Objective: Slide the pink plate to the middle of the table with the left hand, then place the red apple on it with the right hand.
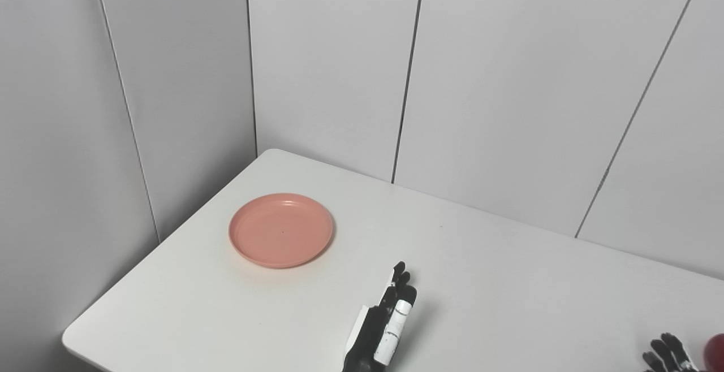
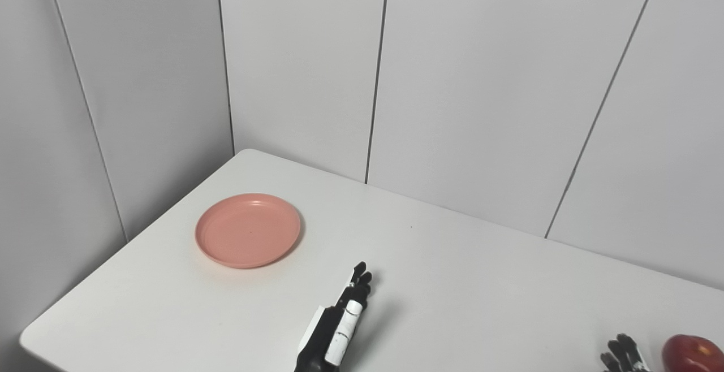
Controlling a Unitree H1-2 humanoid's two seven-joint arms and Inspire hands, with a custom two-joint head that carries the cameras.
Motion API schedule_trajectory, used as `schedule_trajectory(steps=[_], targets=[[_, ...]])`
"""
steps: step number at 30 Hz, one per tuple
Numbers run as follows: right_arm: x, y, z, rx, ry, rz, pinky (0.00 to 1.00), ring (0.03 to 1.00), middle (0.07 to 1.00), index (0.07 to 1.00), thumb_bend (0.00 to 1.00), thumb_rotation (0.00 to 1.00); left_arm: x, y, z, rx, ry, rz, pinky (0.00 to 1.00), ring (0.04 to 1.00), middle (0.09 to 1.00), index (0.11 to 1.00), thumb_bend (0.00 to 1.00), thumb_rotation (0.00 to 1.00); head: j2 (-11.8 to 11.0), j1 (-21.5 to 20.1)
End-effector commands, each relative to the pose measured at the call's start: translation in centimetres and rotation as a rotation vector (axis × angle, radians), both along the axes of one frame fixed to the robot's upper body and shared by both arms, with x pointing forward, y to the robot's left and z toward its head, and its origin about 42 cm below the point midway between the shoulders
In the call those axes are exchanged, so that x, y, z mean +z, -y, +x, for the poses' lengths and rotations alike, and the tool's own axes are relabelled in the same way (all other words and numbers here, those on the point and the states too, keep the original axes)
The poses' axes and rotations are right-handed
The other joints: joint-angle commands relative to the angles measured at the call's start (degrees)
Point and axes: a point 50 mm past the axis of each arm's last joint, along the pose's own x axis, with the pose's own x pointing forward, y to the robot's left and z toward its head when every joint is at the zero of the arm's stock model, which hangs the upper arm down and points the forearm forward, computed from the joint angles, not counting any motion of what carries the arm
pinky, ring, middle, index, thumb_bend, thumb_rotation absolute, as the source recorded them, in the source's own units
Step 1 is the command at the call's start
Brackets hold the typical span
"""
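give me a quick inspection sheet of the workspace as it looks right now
surface: white table, rounded corners, set into a wall corner
job's things: pink plate empty, on the table's left part, untouched; red apple at the bottom right edge, partly cut off
clutter: nothing seen
hands: left hand fingers straight and together, near the front edge, apart from the plate, holding nothing; right hand only fingertips in view, spread, beside the apple, contact not clear
cables: nothing seen
surroundings: grey panelled walls with dark seams

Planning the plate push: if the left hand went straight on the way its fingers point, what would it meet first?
Probably nothing: the left hand points toward the back wall, passing right of the pink plate over bare table.
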Motion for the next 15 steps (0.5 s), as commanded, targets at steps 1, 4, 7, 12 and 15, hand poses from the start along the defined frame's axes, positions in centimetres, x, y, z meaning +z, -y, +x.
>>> schedule_trajectory(steps=[1, 4, 7, 12, 15], targets=[[-1.88, 0.51, -1.21, -0.030, -0.041, -0.006, 1.00, 0.962, 0.960, 0.959, 0.95, 1.00, -0.80, 0.93, -0.87, -0.018, -0.058, -0.017, 1.00, 1.000, 1.000, 1.000, 0.70, 1.00, 0.37, -0.38], [-1.77, 0.40, -1.31, -0.026, -0.039, -0.004, 1.00, 0.963, 0.961, 0.957, 0.95, 1.00, -0.80, 0.82, -1.01, -0.019, -0.059, -0.020, 1.00, 1.000, 1.000, 1.000, 0.72, 1.00, 0.53, -0.61], [-1.67, 0.26, -1.40, -0.021, -0.036, -0.009, 1.00, 0.965, 0.963, 0.957, 0.95, 1.00, -0.74, 0.76, -1.11, -0.019, -0.056, -0.030, 1.00, 1.000, 1.000, 1.000, 0.73, 1.00, 0.64, -0.71], [-1.59, 0.14, -1.63, -0.013, -0.035, -0.022, 1.00, 0.975, 0.970, 0.968, 0.96, 1.00, -0.42, 0.50, -0.71, -0.021, -0.043, -0.056, 1.00, 1.000, 1.000, 1.000, 0.74, 1.00, 1.10, -1.08], [-1.57, 0.04, -1.76, -0.013, -0.035, -0.028, 1.00, 0.977, 0.972, 0.971, 0.97, 1.00, 0.02, 0.21, -0.30, -0.018, -0.034, -0.060, 1.00, 1.000, 1.000, 1.000, 0.74, 1.00, 1.28, -1.38]])
